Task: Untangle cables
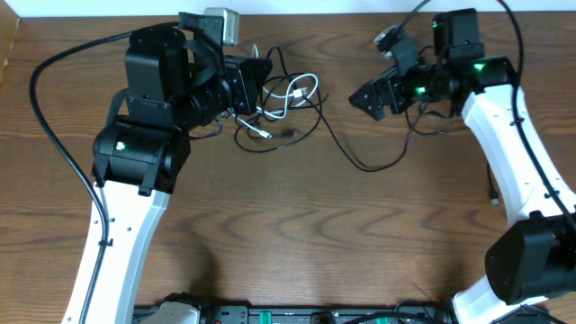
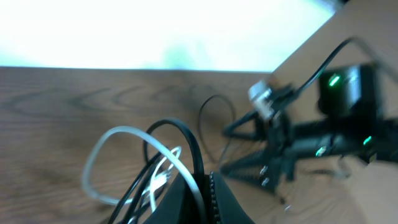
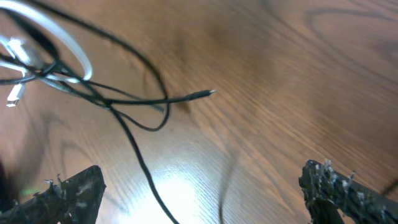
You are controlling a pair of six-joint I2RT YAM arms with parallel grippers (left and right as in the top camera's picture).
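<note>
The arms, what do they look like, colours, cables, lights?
The left arm and right arm: white links, black boxy joints with green lights, thick black wires alongside. The left tool and right tool: black; the right's fingers have toothed edges.

Robotics lab bench, seen through my own cameras.
I see my left arm (image 1: 126,225) and right arm (image 1: 517,153), white-and-black machines with green status lights (image 1: 480,66), rising from the near edge of a wood-grain table (image 1: 297,243); thick black wires (image 1: 54,135) trail across it, and a plain white wall (image 1: 342,4) lines its far edge.
</note>
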